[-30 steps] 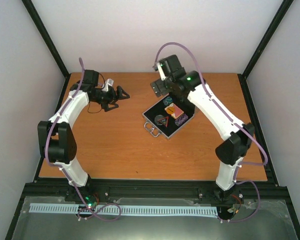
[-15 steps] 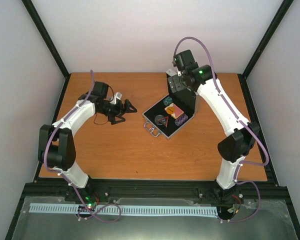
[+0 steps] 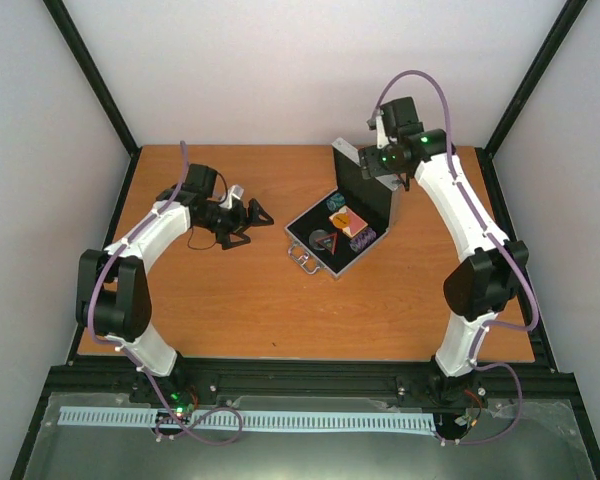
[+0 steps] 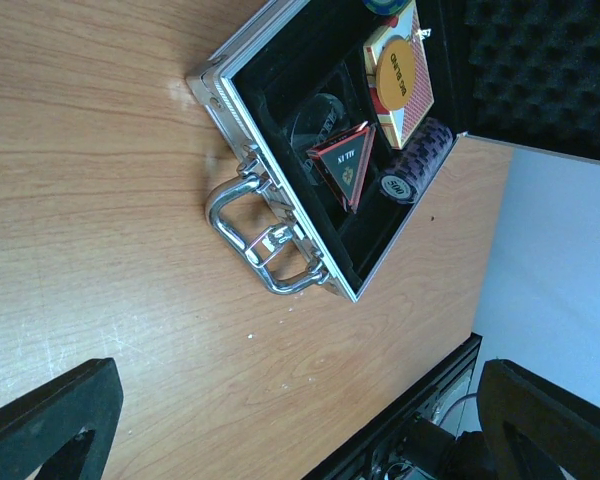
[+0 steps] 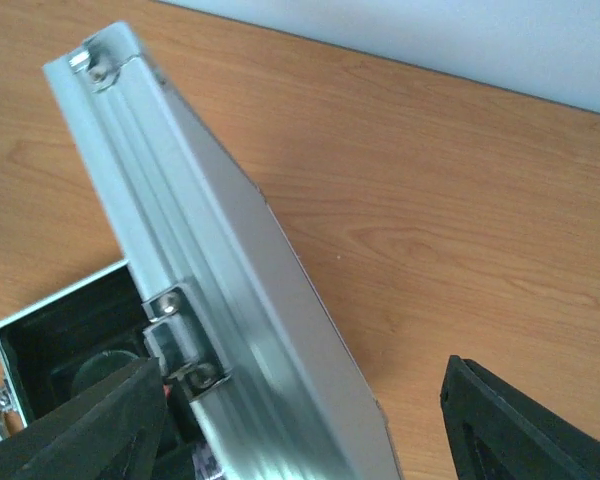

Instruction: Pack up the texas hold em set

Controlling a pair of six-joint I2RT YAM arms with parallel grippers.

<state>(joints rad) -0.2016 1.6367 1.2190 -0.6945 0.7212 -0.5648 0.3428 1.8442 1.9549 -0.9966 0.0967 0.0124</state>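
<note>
- top external view: the case point(image 3: 362, 257) sits open on the counter point(image 3: 230, 300) at the centre of the frame, handle point(image 4: 245, 235) toward the lower left, lid point(image 5: 210, 250) tilted up at its upper right side.
- left wrist view: the pieces look packed in the black lining. the card pack point(image 4: 415, 110) has the orange disc point(image 4: 392, 75) lying on it, a row of poker chips point(image 4: 420, 160) is beside it, and the black-red triangle point(image 4: 345, 170) and clear disc point(image 4: 315, 120) are nearer the handle.
- my right hand point(image 5: 298, 368) is up behind the lid, in the upper right of the top view. its jaws stand apart with the lid's silver back running between them, and they grip nothing.
- my left hand point(image 4: 300, 370) hovers over bare counter left of the case, fully spread and empty, pointing at the handle side.
- step in hand, as i judge it: loading is done and closing the lid is what's left.
- next move calls for my right hand to push the lid's back down toward the handle side, following the hinge arc.
- my left hand may need to steady the base so the case doesn't slide, then press the latches. whether any piece stands too high for the lid, i cannot tell.
</note>
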